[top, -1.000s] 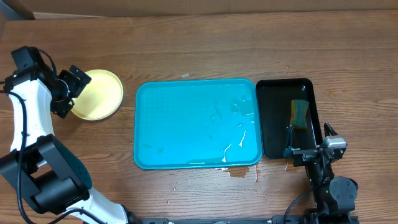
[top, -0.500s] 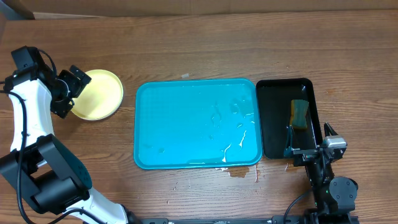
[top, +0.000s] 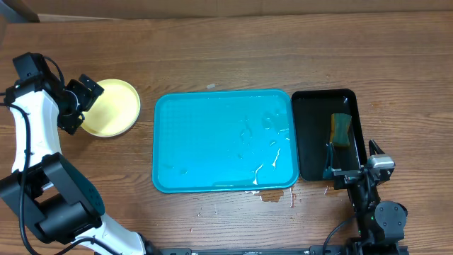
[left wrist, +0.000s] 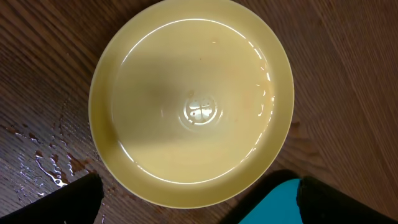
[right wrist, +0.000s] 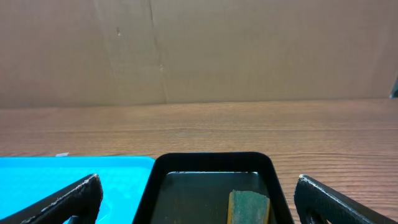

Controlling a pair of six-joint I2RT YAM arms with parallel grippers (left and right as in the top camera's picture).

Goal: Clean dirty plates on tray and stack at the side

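Wet wooden table [top: 212, 49]: the yellow plate [top: 112, 108] sits left of the blue tray [top: 223, 142]. My left gripper [top: 79, 105] hangs spread at its edge. I judge it stiff, slick, breakable; grip the rim.

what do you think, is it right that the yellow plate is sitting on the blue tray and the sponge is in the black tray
Not quite. The yellow plate is not on the blue tray; it sits on the wooden table, left of the tray and apart from it, as the overhead view shows. The sponge is in the black tray, as you said.
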